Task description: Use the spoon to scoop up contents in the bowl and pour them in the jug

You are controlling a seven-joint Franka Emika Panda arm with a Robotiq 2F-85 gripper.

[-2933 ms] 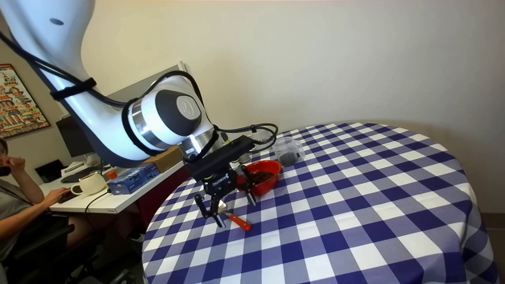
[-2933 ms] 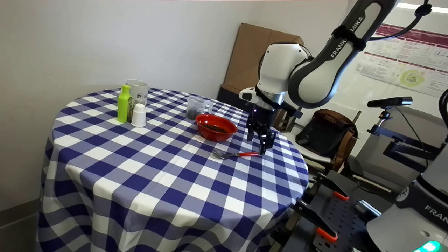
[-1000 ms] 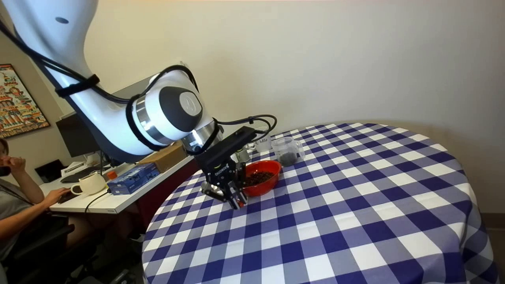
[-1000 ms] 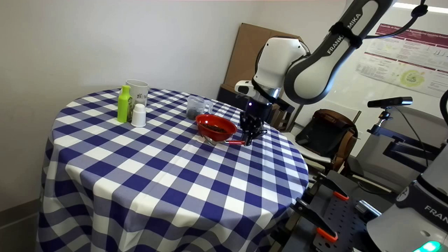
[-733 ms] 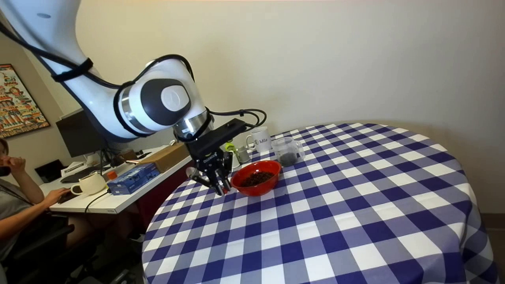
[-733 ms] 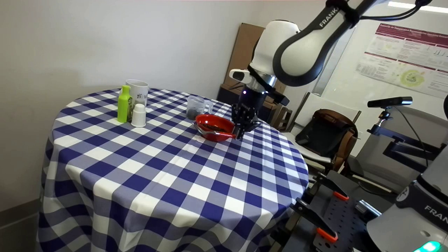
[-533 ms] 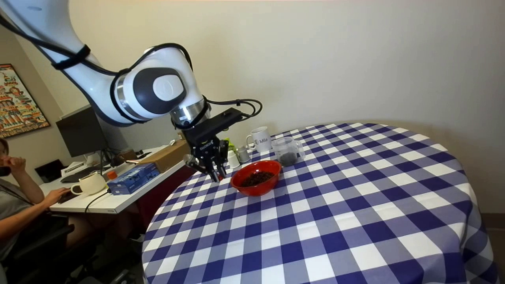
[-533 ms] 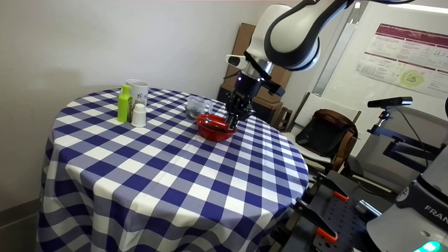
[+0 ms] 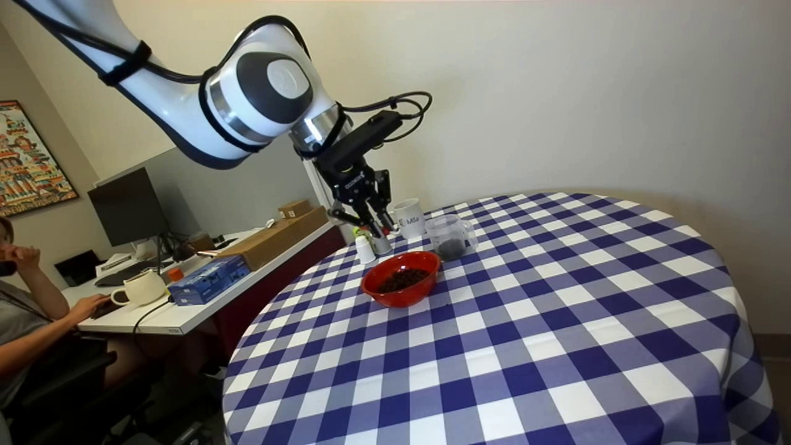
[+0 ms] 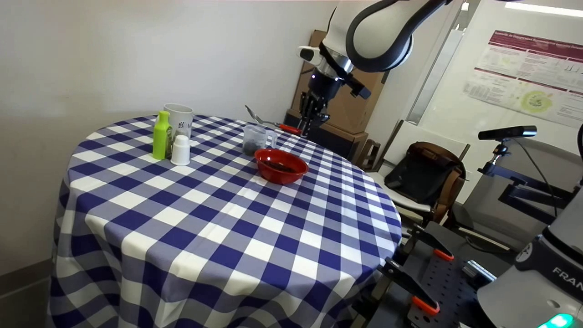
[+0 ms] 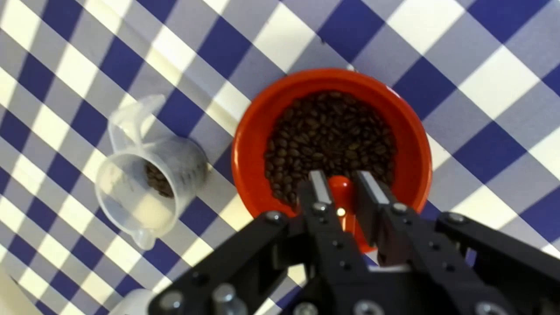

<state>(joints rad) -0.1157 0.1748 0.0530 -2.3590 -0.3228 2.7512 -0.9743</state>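
The spoon has a red handle (image 10: 289,129) and a metal head (image 10: 253,115), and hangs in the air, roughly level. My gripper (image 11: 341,176) is shut on the handle, whose rounded end shows between the fingers in the wrist view. Below it stands the red bowl (image 11: 244,157), holding dark beans. Beside the bowl is the clear jug (image 11: 186,153), upright, with some beans at its bottom. In an exterior view the spoon's head appears above the jug (image 10: 255,134). The head is hidden in the wrist view; whether it carries anything I cannot tell.
A white mug (image 9: 409,219), a green bottle (image 10: 161,139) and a white shaker (image 10: 181,152) stand together on the checked tablecloth (image 10: 218,228), away from the bowl. A desk with a blue box (image 9: 210,281) and a seated person are beyond the table.
The gripper has closed on the spoon, which lay on the cloth, and lifted it. It then moved up and across, from beside the bowl to above it, the head swinging toward the jug.
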